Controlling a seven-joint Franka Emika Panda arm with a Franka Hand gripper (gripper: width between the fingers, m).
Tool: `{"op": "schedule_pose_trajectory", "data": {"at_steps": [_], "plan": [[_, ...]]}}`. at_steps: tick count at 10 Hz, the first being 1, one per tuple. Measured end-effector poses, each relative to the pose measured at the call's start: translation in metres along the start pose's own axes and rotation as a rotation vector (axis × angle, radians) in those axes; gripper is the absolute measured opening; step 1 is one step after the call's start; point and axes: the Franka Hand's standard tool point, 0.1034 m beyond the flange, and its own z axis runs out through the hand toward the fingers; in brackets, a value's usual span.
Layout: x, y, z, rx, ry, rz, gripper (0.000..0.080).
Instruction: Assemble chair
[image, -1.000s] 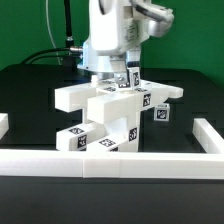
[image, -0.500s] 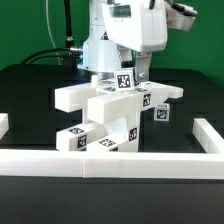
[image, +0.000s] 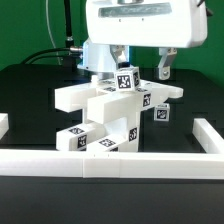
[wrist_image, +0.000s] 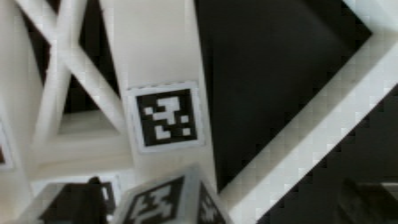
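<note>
The chair (image: 112, 112) stands part-built in the middle of the black table. It is a cluster of white blocky pieces and flat bars with black-and-white tags, standing behind the front rail. My gripper (image: 142, 64) hangs just above its top tagged piece (image: 127, 80), broad side to the exterior view. It is open, its grey fingers (image: 165, 68) spread wide with nothing between them. In the wrist view, crossing white bars and a tag (wrist_image: 166, 115) of the chair fill the picture close below the gripper (wrist_image: 217, 200). The fingertips (wrist_image: 71, 200) are only dark blurs there.
A long white border rail (image: 150, 166) runs along the table's front, with side rails running back at the exterior view's left (image: 4, 124) and right (image: 206, 132). Black cables (image: 64, 30) hang behind the arm at the back left.
The gripper has turned about its upright axis above the chair, from narrow side to broad side toward the camera. It stays open. The top tagged piece has turned; the other chair pieces have not moved.
</note>
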Motion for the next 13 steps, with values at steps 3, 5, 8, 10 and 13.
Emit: {"op": "schedule_pose_trajectory", "data": {"at_steps": [3, 5, 8, 10, 13], "plan": [[0.001, 0.001, 0.001, -0.002, 0.0, -0.184, 0.0649], [0.001, 0.002, 0.001, -0.003, -0.001, -0.292, 0.0649], [0.01, 0.014, 0.001, -0.015, 0.008, -0.706, 0.0649], [0.015, 0.017, 0.0, -0.02, 0.013, -0.907, 0.0649], [0.018, 0.022, 0.0, -0.044, 0.011, -1.096, 0.0649]]}}
